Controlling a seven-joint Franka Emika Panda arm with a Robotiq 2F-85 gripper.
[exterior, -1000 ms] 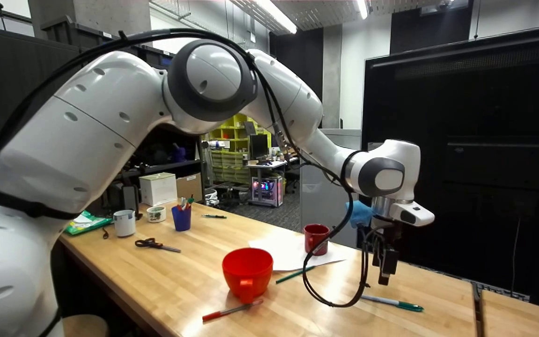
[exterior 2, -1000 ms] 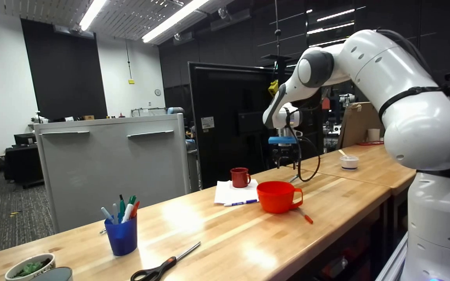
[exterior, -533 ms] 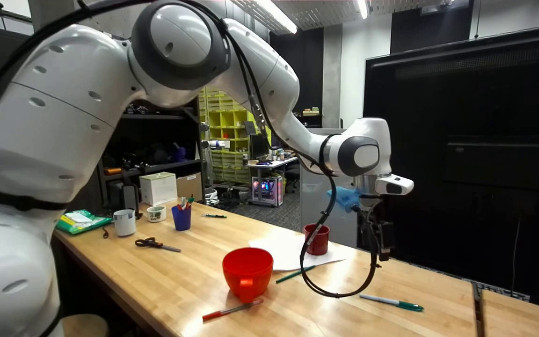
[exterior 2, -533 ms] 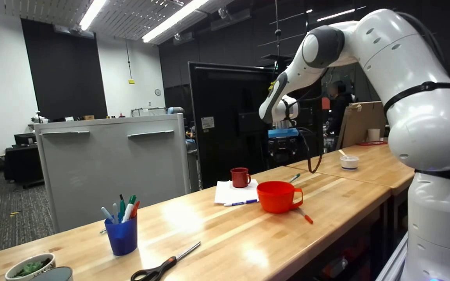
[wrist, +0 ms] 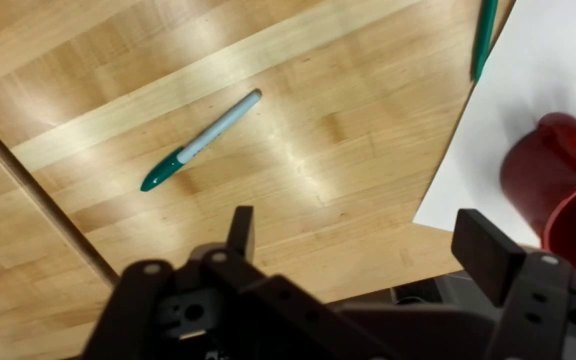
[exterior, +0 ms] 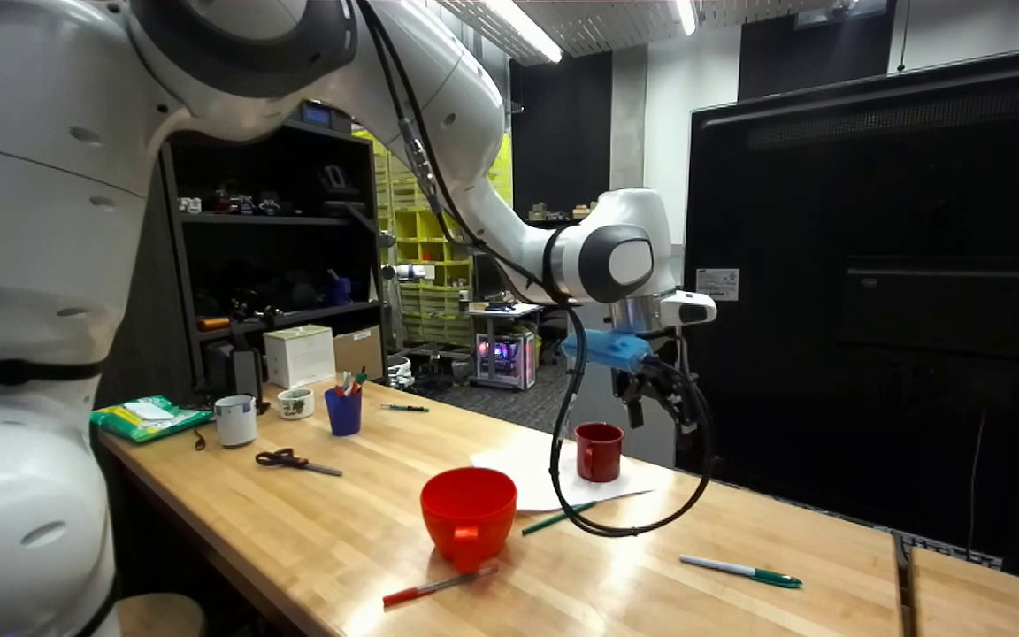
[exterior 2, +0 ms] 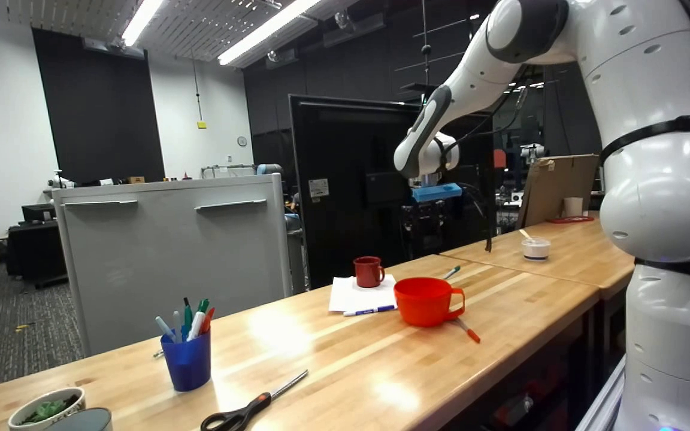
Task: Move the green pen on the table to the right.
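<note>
Green pen (wrist: 485, 40) — one — on the table (wrist: 348, 165) near one dark-red mug (wrist: 538, 172); gripper (wrist: 355, 231) jaws spread.

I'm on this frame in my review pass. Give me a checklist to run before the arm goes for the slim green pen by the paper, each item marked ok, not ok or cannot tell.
1. Open, empty gripper: ok; its jaws stand apart and hold nothing.
2. The green pen lying on the table: ok.
3. Pen lined up between the jaws: not ok; in the wrist view it sits at the upper edge, partly cut off.
4. Pen apart from the green-capped marker: ok; bare wood shows between them.
5. Pen clear of the paper: cannot tell; one end reaches its edge.
6. Clearance from the red mug: ok; an exterior view shows a gap.
</note>
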